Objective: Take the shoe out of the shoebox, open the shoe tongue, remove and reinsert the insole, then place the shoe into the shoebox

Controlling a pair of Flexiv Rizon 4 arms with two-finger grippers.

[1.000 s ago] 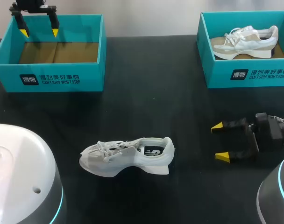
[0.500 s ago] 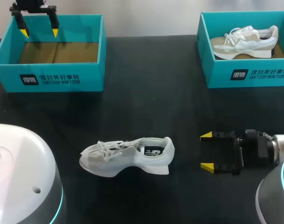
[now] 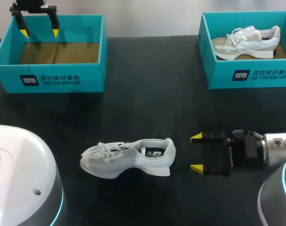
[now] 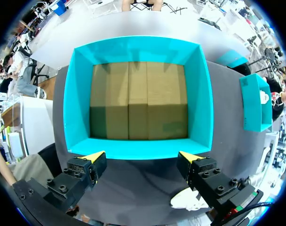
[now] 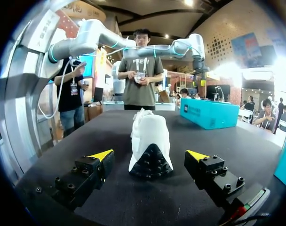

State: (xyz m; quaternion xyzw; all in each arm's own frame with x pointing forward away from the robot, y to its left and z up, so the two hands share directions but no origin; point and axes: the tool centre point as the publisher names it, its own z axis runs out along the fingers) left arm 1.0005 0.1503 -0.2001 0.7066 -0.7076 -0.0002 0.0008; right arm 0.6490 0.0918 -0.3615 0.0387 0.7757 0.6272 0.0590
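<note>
Overhead and low right-wrist views share shoe (image 3: 129, 157).

The low white lace-up shoe (image 3: 129, 157), lying ahead of the right gripper (image 3: 196, 152), has a soft-looking cloth upper with corded laces and a smooth matt white sole. From the right wrist, a black studded, rubbery patch shows at its heel. That gripper's fingers look like matt black plastic with smooth yellow tips, and a satin silver metal wrist sits behind them. The black table top (image 3: 147, 103) is matt. Ahead of the left gripper (image 3: 39, 33), the open teal cardboard shoebox (image 4: 138, 148) has smooth walls and a plain brown card floor. The rounded white arm housing (image 3: 16, 174) is glossy plastic.
</note>
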